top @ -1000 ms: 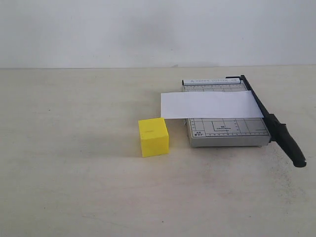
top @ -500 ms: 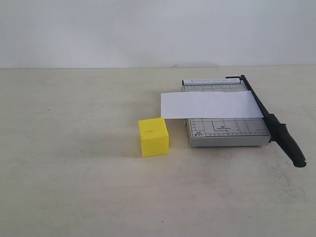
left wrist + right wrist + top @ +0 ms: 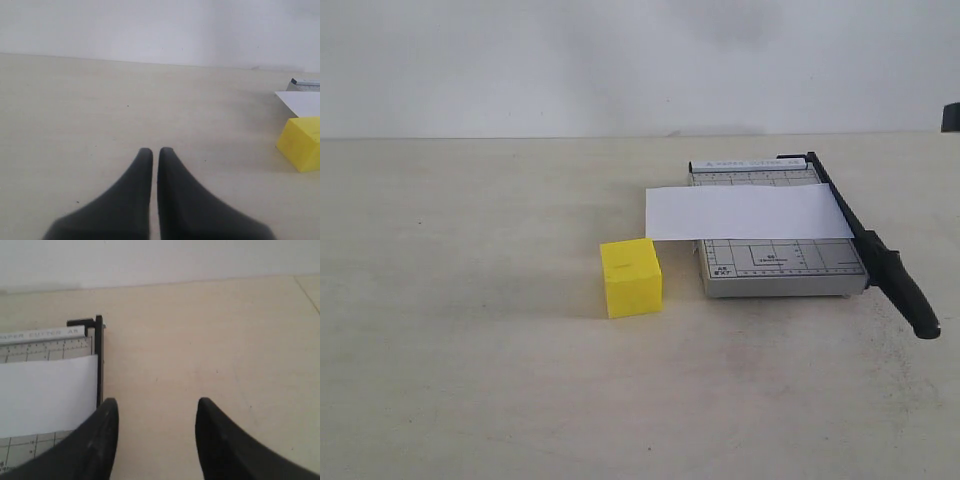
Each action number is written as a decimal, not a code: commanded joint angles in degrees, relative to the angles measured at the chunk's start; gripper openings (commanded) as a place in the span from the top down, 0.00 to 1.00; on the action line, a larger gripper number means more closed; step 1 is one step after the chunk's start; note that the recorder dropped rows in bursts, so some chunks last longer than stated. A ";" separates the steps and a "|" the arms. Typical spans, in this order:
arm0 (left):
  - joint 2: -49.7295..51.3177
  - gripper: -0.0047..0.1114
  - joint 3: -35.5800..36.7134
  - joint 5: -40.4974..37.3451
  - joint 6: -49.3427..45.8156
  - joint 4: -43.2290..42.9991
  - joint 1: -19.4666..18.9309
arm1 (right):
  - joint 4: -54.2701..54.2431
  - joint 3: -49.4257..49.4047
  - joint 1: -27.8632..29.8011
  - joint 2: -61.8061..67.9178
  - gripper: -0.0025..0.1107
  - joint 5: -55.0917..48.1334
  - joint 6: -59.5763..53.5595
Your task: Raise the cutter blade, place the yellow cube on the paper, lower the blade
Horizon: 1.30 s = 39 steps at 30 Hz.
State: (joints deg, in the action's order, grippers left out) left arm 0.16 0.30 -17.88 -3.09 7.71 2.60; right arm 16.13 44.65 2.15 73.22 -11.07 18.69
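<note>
**Cube on the tabletop, blade flat, nobody holding anything**

Standing here looking at the rig. The nearest stretch of the pale tabletop [image 3: 470, 380] is bare. A bit further in sits the yellow cube [image 3: 631, 277], flat on the tabletop, just off the near left corner of the grey cutter board [image 3: 780, 268]. It's right by the overhanging end of the paper [image 3: 748, 212] but not on it.

The cutter blade [image 3: 850, 215] is lying down along the board's right edge. Its fat black handle [image 3: 908, 290] pokes out past the near edge toward me. The paper lies across the middle of the board: right end up against the blade, left end hanging off the board's left side. The hinge is at the far end, with the plain white wall [image 3: 620, 60] behind.

Left pincer [image 3: 155, 150]: tips squeezed almost together with only a thin slit between them, gripping nothing, and the cube is well off to one side of it. Right pincer [image 3: 155, 410]: about half open and empty, hanging over the tabletop just beside the blade.
</note>
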 commanded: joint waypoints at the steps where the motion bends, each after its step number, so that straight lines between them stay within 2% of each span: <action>1: -0.16 0.92 -0.30 0.75 0.10 0.04 0.01 | -0.86 -1.39 0.05 -0.01 0.56 -1.73 0.14; 3: -0.16 0.92 -0.30 0.75 0.10 0.04 0.01 | -0.86 -4.21 -0.22 -0.14 0.56 -0.09 -1.84; 6: -0.16 0.92 -0.30 0.75 0.10 0.04 0.01 | -0.86 -11.99 -4.70 -2.35 0.56 5.89 -6.41; 9: -0.16 0.92 -0.30 0.75 0.10 0.04 0.01 | -0.86 -21.24 -8.15 -4.70 0.56 24.67 -7.42; 11: -0.16 0.92 -0.30 0.75 0.10 0.04 0.01 | -0.86 -22.15 -8.15 -4.70 0.56 27.34 -7.21; 16: -0.16 0.92 -0.30 0.75 0.10 0.04 0.01 | -1.00 -22.16 -8.01 -4.57 0.55 26.12 -10.47; 19: -0.16 0.92 -0.30 0.75 0.10 0.04 0.01 | -1.00 -22.16 -8.01 -4.57 0.42 24.06 -10.63; 21: -0.16 0.92 -0.30 0.75 0.10 0.04 0.01 | -1.00 -22.16 -8.01 -4.57 0.30 22.20 -12.51; 23: -0.16 0.92 -0.30 0.75 0.10 0.04 0.01 | -1.29 -22.16 -8.01 -4.57 0.24 22.39 -12.80; 30: -0.16 0.92 -0.30 0.75 0.10 0.04 0.01 | -2.55 -22.16 -7.87 1.83 0.29 24.25 -14.28; 34: -0.16 0.92 -0.30 0.75 0.10 0.04 0.01 | -4.23 -22.16 -7.87 9.42 0.29 25.71 -12.53; 39: -0.16 0.92 -0.30 0.75 0.10 0.04 0.01 | -8.56 -22.16 -7.87 11.89 0.29 25.88 -12.91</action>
State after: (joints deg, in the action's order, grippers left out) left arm 0.16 0.26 -17.88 -3.09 7.71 2.60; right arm 9.20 22.74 -5.79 84.24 13.67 6.00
